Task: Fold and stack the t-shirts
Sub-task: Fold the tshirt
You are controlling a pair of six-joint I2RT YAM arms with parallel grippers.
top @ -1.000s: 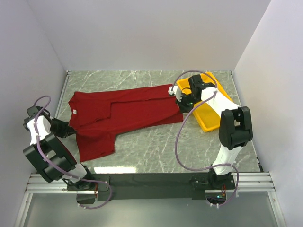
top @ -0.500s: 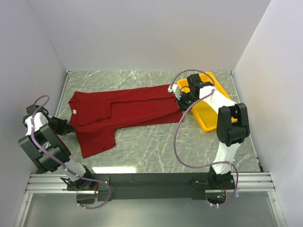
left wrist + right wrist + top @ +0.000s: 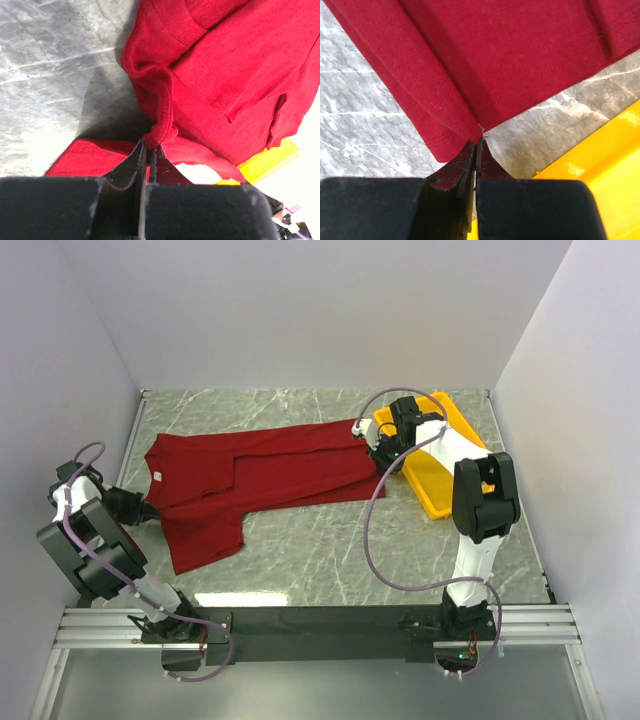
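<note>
A dark red t-shirt (image 3: 260, 478) lies stretched across the marble table, neck label (image 3: 157, 476) at the left and hem at the right. One sleeve hangs toward the near edge. My left gripper (image 3: 146, 508) is shut on a bunched fold at the shirt's left edge. In the left wrist view, the cloth (image 3: 225, 65) rises in a ridge from the left gripper (image 3: 149, 146). My right gripper (image 3: 379, 460) is shut on the hem's corner beside the yellow tray (image 3: 440, 495). The right wrist view shows the shirt (image 3: 495, 60) pulled to a point at the right gripper (image 3: 476, 143).
The yellow tray (image 3: 605, 165) stands at the right, close under my right arm, and also shows beyond the shirt in the left wrist view (image 3: 272, 159). White walls close in the table on three sides. Bare marble (image 3: 330, 550) lies between the shirt and the arm bases.
The left gripper has stayed in about the same place, with the shirt's left edge and hanging sleeve much as before. The right gripper has shifted slightly to the left and down. Both grips have held.
</note>
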